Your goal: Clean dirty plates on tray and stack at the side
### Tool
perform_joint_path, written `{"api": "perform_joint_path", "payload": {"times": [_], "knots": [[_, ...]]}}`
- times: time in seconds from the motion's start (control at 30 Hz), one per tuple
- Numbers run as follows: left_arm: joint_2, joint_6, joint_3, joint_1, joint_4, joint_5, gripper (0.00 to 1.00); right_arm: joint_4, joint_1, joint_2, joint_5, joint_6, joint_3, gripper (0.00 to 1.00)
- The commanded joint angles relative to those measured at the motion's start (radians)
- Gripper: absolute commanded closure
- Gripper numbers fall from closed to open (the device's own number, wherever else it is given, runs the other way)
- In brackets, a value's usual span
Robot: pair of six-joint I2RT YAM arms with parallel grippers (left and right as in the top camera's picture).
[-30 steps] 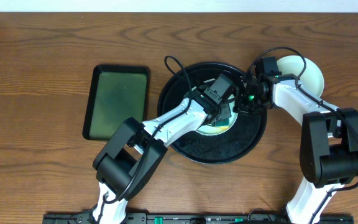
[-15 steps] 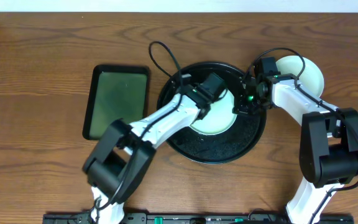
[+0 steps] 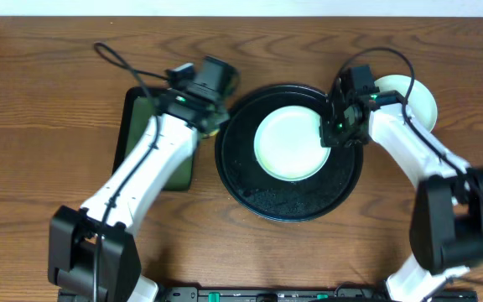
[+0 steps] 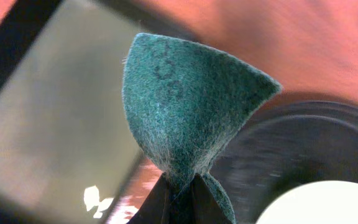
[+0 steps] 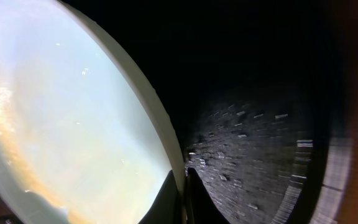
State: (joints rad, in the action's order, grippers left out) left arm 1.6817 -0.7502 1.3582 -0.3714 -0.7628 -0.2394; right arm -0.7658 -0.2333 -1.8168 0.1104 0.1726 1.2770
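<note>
A pale mint plate lies in the round black tray. My right gripper is shut on that plate's right rim. In the right wrist view its fingers pinch the rim of the plate, which shows a yellowish smear, above the speckled tray. My left gripper is shut on a dark-green scouring pad. It hangs over the gap between the black tray and the green tray. Overhead, the left gripper sits just left of the black tray.
A dark-green rectangular tray lies left of the black tray, partly under my left arm. Another pale plate rests on the wooden table at the right, behind my right arm. A cable loops above the left arm.
My left arm has swung left off the plate, carrying the scouring pad out to the black tray's left edge. The plate now shows fully. The right gripper has kept its hold on the rim.
</note>
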Motion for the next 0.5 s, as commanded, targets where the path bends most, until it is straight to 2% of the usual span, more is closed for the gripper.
{"api": "perform_joint_path", "payload": {"times": [0.0, 0.23, 0.47], "knots": [[0.032, 0.037, -0.008, 0.085, -0.05, 0.065, 0.92, -0.001, -0.085, 0.118, -0.292, -0.06, 0.034, 0.99], [0.124, 0.084, -0.008, 0.195, -0.081, 0.074, 0.92, 0.048, -0.263, 0.264, -0.659, -0.143, 0.034, 0.99], [0.249, 0.084, -0.008, 0.296, -0.07, 0.07, 0.92, 0.108, -0.412, 0.343, -0.933, -0.377, 0.034, 0.99]]}}
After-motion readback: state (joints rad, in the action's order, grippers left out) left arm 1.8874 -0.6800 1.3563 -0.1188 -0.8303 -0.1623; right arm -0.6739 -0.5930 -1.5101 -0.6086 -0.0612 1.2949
